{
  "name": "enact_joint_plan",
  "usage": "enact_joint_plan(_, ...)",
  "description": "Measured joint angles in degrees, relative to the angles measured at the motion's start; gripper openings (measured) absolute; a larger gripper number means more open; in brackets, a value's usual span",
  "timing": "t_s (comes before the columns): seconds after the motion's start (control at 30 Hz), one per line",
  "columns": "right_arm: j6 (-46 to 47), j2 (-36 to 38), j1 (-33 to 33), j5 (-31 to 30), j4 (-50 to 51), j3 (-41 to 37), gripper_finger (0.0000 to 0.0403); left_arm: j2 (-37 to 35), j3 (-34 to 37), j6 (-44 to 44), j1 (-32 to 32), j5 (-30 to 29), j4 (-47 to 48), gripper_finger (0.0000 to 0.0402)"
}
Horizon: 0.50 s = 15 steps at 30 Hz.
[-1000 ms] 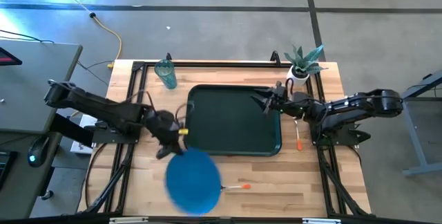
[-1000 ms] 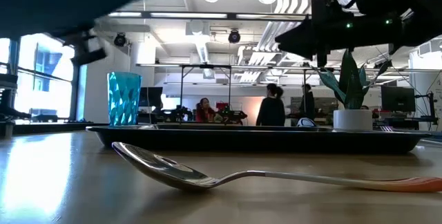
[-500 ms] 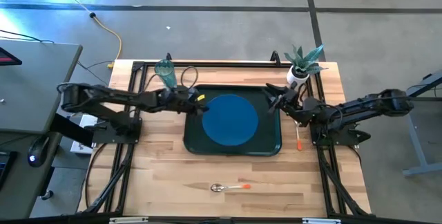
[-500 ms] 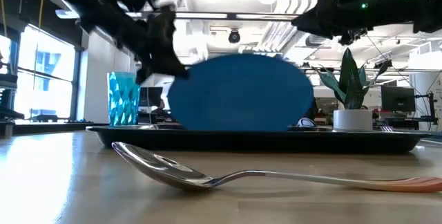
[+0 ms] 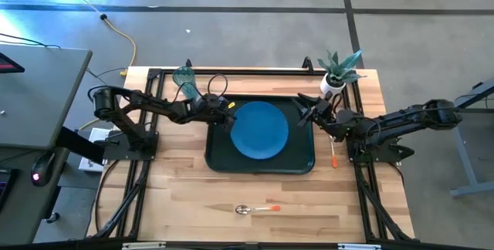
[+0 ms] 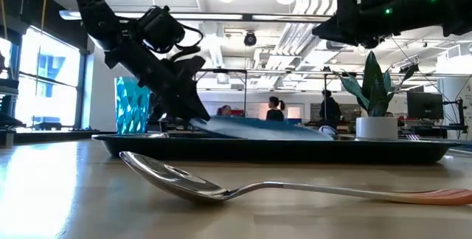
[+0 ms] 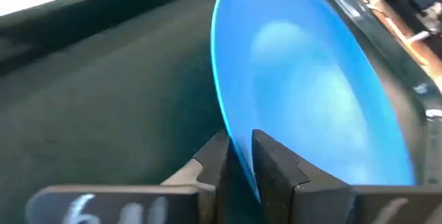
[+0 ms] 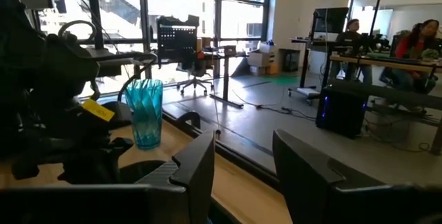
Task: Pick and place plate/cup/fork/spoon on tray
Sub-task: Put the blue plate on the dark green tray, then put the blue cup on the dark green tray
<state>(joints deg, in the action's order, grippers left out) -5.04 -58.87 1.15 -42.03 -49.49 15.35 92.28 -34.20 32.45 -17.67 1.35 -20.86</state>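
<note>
High view: the left gripper point(image 5: 226, 116) pinches the rim of the plate point(image 5: 259, 130), which lies tilted inside the tray point(image 5: 214, 157). The right gripper point(image 5: 302, 112) hovers over the tray's far right corner, fingers apart and holding nothing.

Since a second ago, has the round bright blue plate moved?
Yes. The round bright blue plate went from the air above the table and spoon onto the dark green tray, left gripper shut on its rim.

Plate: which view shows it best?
High view: the whole plate sits inside the tray. Left wrist shows the left hand pinching its rim; low shows it edge-on, tilted; right wrist doesn't show it.
</note>
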Motion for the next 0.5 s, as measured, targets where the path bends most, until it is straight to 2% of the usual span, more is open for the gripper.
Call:
enact_joint_plan(0.27, 1.58, -0.02, 0.00, -0.48, 1.82, 0.00, 0.0140, -0.72, 0.02, -6.34, 0.00, -1.23, -0.35, 0.0109)
enact_joint_plan(0.5, 3.19, -0.03, -0.02, -2.83, 3.93, 0.00, 0.0140, -3.86, 0.02, -12.02, 0.00, -2.05, -0.93, 0.0140)
